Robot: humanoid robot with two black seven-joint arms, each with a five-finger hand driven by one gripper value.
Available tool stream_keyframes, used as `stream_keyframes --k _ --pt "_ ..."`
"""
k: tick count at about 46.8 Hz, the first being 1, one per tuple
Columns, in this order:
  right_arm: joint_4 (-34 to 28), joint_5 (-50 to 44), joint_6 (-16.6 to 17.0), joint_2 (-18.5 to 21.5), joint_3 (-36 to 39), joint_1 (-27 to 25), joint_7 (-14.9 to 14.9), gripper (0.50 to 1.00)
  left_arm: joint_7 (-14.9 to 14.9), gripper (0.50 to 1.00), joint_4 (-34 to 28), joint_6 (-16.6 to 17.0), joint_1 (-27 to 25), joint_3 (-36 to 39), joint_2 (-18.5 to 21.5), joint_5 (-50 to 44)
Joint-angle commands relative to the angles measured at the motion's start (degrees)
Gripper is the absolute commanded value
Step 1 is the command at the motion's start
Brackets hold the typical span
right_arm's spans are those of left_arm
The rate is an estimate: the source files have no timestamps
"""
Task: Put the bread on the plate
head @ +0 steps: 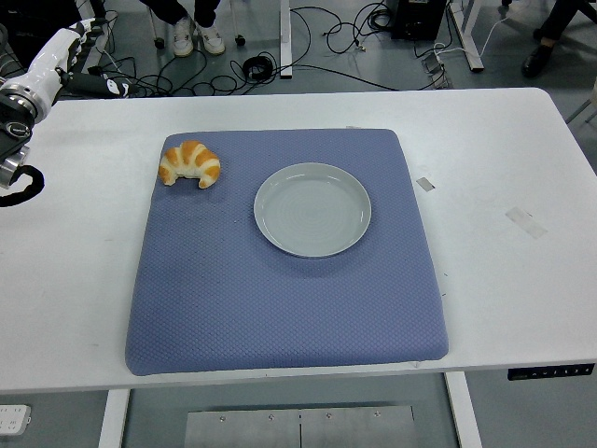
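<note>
A golden croissant (190, 163) lies on the far left corner of the blue mat (280, 299). A pale grey-green plate (312, 209) sits near the middle of the mat, a little to the right of the bread, with nothing on it. My left arm (19, 140) rests at the picture's left edge, over the white table and well left of the croissant. Only a small part of its hand shows. The right arm is out of view.
The white table (504, 168) carries the mat, with two small tape marks (525, 221) on its right side. Behind the far edge are cables (233, 70), table legs and a person's shoes (198, 39) on the floor.
</note>
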Motion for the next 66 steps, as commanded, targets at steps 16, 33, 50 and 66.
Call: stream_keyframes --k 16,33,50,66 --pt "-0.02 -0.02 0.0 0.0 0.0 0.0 0.0 1.0 -0.04 0.975 -0.01 0.08 0.51 -0.44 -1.8 0.0" --pt "-0.02 -0.02 0.0 0.0 0.0 0.0 0.0 1.0 4.52 0.975 -0.09 0.26 -1.33 0.08 -1.89 0.35" --pt "-0.02 -0.02 0.0 0.0 0.0 0.0 0.0 1.0 5.68 0.975 -1.85 0.17 -4.14 5.7 -1.53 0.88" --pt "-0.02 -0.02 0.0 0.0 0.0 0.0 0.0 1.0 6.64 0.974 -6.42 0.52 -4.32 7.29 -1.62 7.9"
